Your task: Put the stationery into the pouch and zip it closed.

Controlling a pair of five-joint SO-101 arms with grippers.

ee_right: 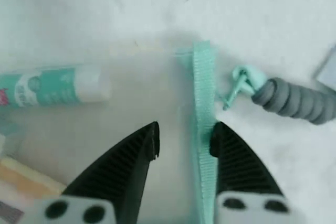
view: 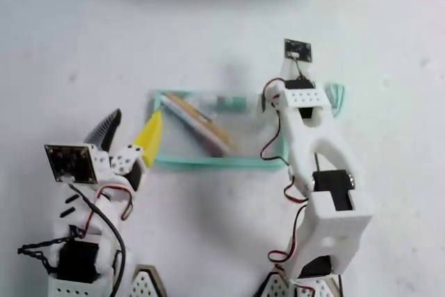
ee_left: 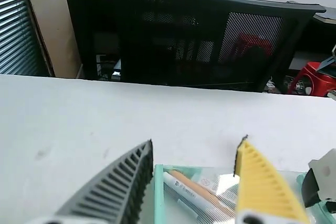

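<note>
A clear pouch with teal trim (view: 208, 162) lies flat mid-table, holding pens and a pencil (view: 198, 123) and a teal-and-white glue stick (view: 229, 103). My left gripper (view: 128, 126) is open at the pouch's left end, its grey and yellow fingers (ee_left: 262, 182) spread over that end's teal edge (ee_left: 159, 182) and the pens (ee_left: 194, 198). My right arm (view: 309, 130) reaches over the pouch's right end. There the right gripper (ee_right: 185, 129) is open, astride the teal edge strip (ee_right: 203, 103). The teal zipper pull (ee_right: 241, 80) lies just beyond it, joined to a grey coiled cord (ee_right: 296, 100). The glue stick (ee_right: 52, 85) lies inside.
The white table (view: 208, 33) stretches bare around the pouch, its far edge at the top of the high view. Beyond that edge stand a black mesh chair (ee_left: 210, 40) and a red stool (ee_left: 310, 77). Both arm bases sit at the near edge.
</note>
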